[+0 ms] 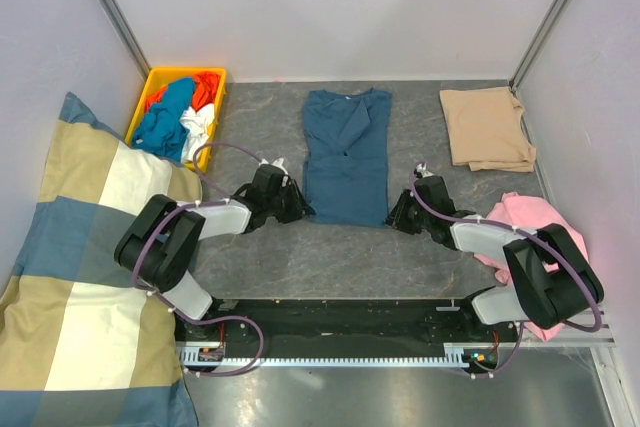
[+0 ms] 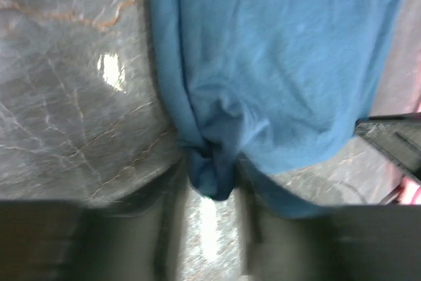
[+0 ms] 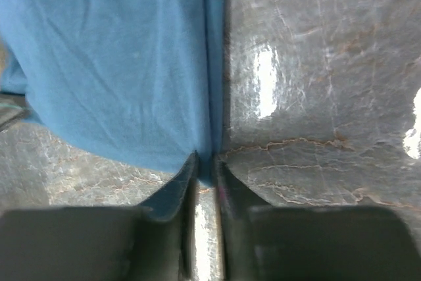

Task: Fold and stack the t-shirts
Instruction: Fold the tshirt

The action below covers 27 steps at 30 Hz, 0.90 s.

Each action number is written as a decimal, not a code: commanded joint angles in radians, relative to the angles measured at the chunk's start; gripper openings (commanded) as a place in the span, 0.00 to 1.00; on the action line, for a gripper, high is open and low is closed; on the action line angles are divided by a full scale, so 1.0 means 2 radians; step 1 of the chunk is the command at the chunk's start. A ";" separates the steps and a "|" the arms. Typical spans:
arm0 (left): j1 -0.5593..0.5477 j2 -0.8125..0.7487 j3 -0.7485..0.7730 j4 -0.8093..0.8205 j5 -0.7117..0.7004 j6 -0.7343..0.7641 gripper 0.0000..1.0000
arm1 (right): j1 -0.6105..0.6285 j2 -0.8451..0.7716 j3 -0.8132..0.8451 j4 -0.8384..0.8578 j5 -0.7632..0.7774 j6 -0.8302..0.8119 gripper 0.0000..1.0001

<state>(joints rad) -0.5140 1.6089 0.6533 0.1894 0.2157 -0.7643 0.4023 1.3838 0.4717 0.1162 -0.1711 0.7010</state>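
A dark teal-blue t-shirt (image 1: 346, 152) lies folded into a long strip on the grey table (image 1: 330, 257), collar at the far end. My left gripper (image 1: 298, 209) is at its near left corner. In the left wrist view the left gripper (image 2: 212, 185) is shut on a bunched fold of the teal cloth (image 2: 283, 64). My right gripper (image 1: 398, 215) is at the near right corner. In the right wrist view the right gripper (image 3: 208, 169) pinches the shirt's edge (image 3: 112, 64) between nearly closed fingers. A tan-beige t-shirt (image 1: 487, 127) lies folded at the far right.
A yellow bin (image 1: 185, 73) with blue, red and white clothes stands at the far left. A big checked cushion (image 1: 80, 277) fills the left side. Pink cloth (image 1: 530, 222) lies by the right arm. Walls close in the table at the back and sides.
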 commanded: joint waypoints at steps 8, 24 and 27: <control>-0.009 -0.036 -0.049 -0.060 0.001 0.000 0.02 | 0.012 -0.034 0.000 -0.110 0.033 -0.008 0.00; -0.157 -0.270 -0.169 -0.180 -0.020 -0.128 0.02 | 0.099 -0.240 -0.010 -0.339 0.007 0.051 0.00; -0.180 -0.300 -0.169 -0.206 -0.027 -0.145 0.02 | 0.121 -0.272 -0.010 -0.363 0.003 0.067 0.00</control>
<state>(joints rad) -0.8230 1.0679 0.3225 -0.0940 0.2077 -0.9562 0.6086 0.9134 0.4667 -0.4873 -0.1715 0.7719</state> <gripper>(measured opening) 0.051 0.008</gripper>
